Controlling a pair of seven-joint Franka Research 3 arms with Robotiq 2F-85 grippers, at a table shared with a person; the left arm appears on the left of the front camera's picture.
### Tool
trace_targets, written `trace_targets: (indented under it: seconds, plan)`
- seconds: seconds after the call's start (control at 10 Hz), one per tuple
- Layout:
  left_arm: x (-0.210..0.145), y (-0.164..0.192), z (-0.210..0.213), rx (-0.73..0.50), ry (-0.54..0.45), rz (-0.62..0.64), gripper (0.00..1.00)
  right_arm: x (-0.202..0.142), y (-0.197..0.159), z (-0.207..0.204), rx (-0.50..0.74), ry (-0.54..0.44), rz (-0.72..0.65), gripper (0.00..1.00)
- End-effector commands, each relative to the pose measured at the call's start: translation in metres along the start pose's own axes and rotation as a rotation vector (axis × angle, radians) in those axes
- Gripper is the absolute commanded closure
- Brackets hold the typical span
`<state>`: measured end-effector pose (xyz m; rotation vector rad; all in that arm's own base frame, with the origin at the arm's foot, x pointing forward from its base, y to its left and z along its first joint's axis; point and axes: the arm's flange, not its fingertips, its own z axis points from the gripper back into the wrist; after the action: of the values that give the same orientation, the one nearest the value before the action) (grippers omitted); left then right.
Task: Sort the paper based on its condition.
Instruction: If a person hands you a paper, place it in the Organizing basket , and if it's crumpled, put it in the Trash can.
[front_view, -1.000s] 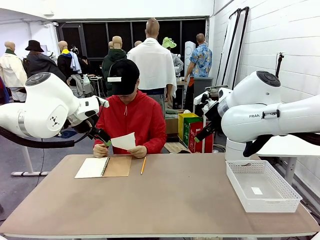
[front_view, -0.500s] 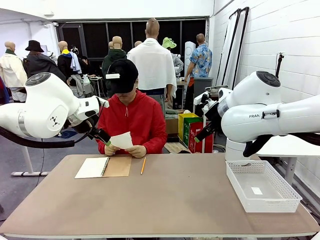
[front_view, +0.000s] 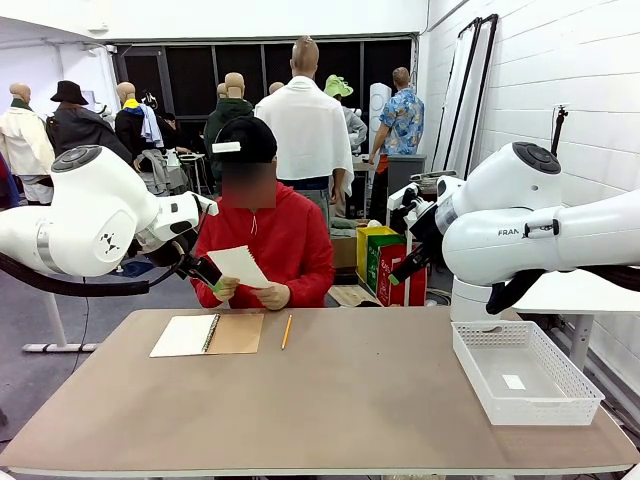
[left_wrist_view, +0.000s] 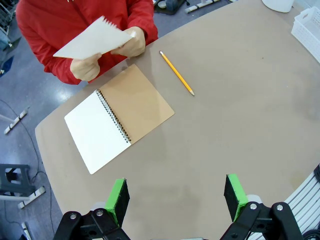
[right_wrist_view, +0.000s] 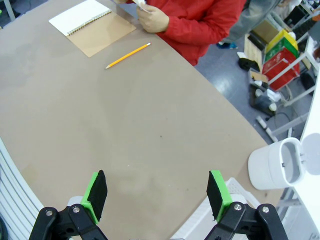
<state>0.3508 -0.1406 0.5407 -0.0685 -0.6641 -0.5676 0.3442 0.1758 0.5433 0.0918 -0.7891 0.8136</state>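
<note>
A long tan tabletop with rounded ends (front_view: 360, 400) stretches between two white robot arms, the left arm (front_view: 90, 215) and the right arm (front_view: 520, 225), both raised above its far corners. The left gripper (left_wrist_view: 176, 194) hangs high over the table with its green-padded jaws spread wide and nothing between them; the right gripper (right_wrist_view: 156, 194) is likewise wide apart and empty, looking down on bare tabletop. At the far side sits a person in a red hooded top (front_view: 270, 240). A white plastic mesh basket (front_view: 545, 408) stands near the table's edge on the robot's right. In front of the person lies an open spiral-bound notebook (left_wrist_view: 117, 117), white page on one side, brown cardboard cover on the other. The paper, a thin white sheet with one ragged torn edge (left_wrist_view: 90, 40), is lifted off the table in the person's two hands (left_wrist_view: 131, 42), above the notebook's far edge, and looks flat. A yellow pencil (left_wrist_view: 176, 73) lies just beside the notebook's cover, not touching it.
</note>
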Motion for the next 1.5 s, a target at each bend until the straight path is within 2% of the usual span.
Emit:
trace_targets:
  seconds: [0.0, 1.2, 1.3, 1.4]
  plan:
    - [0.0, 0.0, 0.001, 0.001, -0.006, 0.001, 0.0, -0.001, -0.001, -0.001, 0.01, -0.002, -0.005, 0.0]
    - [0.0, 0.0, 0.001, 0.001, -0.006, 0.001, 0.0, 0.0, 0.0, 0.0, 0.0, 0.0, 0.0, 0.0]
    - [0.0, 0.0, 0.001, 0.001, -0.006, 0.001, 0.0, 0.003, -0.005, -0.002, 0.005, 0.028, -0.06, 0.0]
    - [0.0, 0.0, 0.001, 0.001, -0.006, 0.001, 0.0, 0.01, -0.016, -0.006, 0.028, 0.065, -0.194, 0.0]
